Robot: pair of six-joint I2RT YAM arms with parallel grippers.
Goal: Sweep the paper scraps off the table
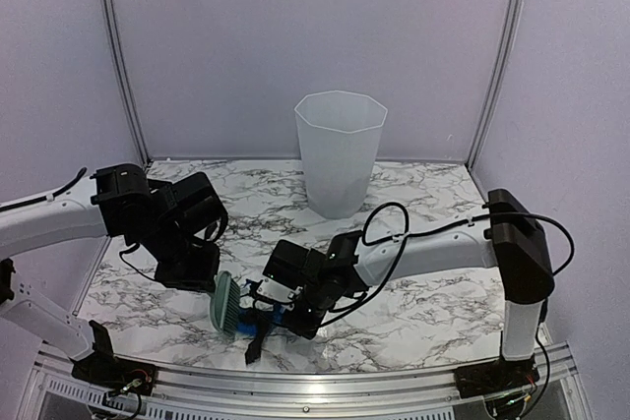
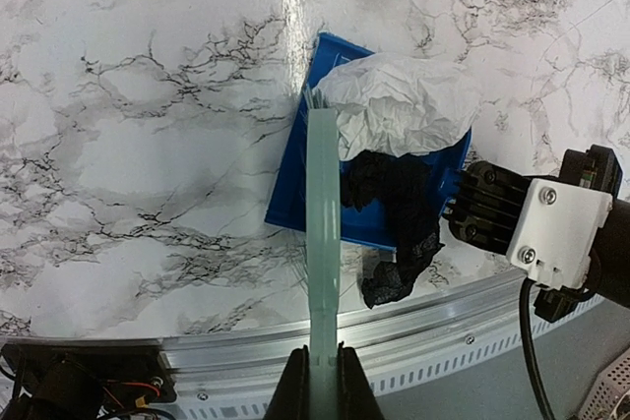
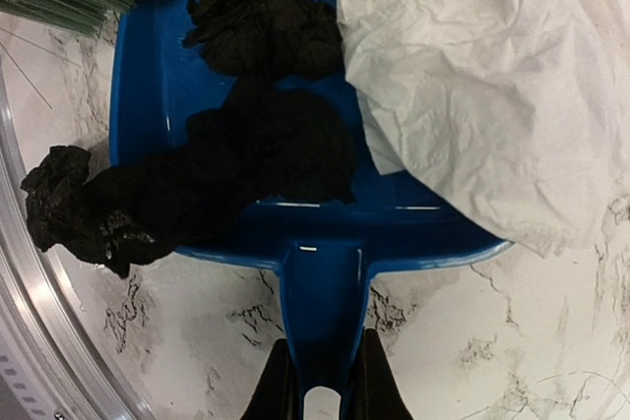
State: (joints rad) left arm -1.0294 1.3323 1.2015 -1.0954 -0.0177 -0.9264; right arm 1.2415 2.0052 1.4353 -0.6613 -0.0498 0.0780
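The right pincer [image 3: 320,373] is clamping the handle of the blue dustpan [image 3: 148,125], paper scraps [image 3: 266,145] lying mostly in it, while the left pincer [image 2: 323,381] is gripping the pale green brush [image 2: 323,223].

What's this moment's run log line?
left fingers: shut on brush | right fingers: shut on dustpan | paper scraps: mostly on dustpan

Pale lilac wall panels [image 1: 315,36] w/ grey metal posts [image 1: 123,56].

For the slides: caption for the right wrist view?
Right gripper holds blue dustpan loaded with crumpled black paper and white paper, marble table beneath.
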